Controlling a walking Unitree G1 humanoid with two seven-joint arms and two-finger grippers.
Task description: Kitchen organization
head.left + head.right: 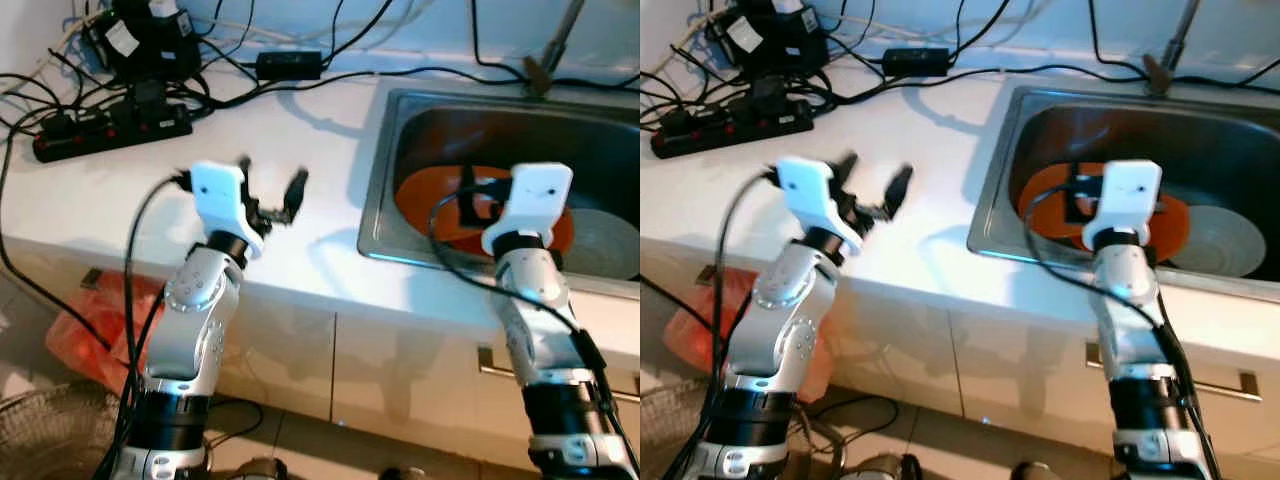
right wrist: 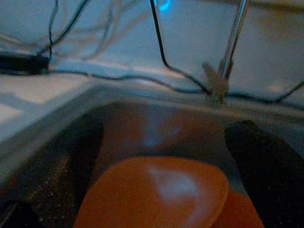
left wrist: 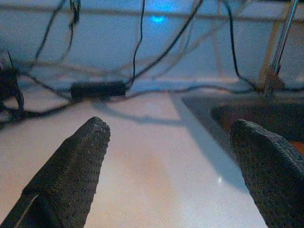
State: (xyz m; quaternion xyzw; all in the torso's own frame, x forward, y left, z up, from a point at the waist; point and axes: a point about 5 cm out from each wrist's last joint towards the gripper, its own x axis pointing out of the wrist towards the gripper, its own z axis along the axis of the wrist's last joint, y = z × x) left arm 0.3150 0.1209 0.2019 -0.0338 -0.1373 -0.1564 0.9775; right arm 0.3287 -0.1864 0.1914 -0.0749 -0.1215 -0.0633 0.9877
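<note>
Because the task was tidying the kitchen, the dishes sat where washing-up collects: an orange plate (image 1: 1060,205) and a grey plate (image 1: 1220,240) lay in the sink (image 1: 992,230), set into the counter's (image 1: 930,130) right end. A power strip (image 1: 110,130) and tangled cables crowded its back left corner. The right gripper (image 2: 161,156) reached over the sink's front rim, jaws wide above the orange plate, holding nothing. The left gripper (image 1: 270,190) was raised over bare counter near the front edge, jaws wide too.
</note>
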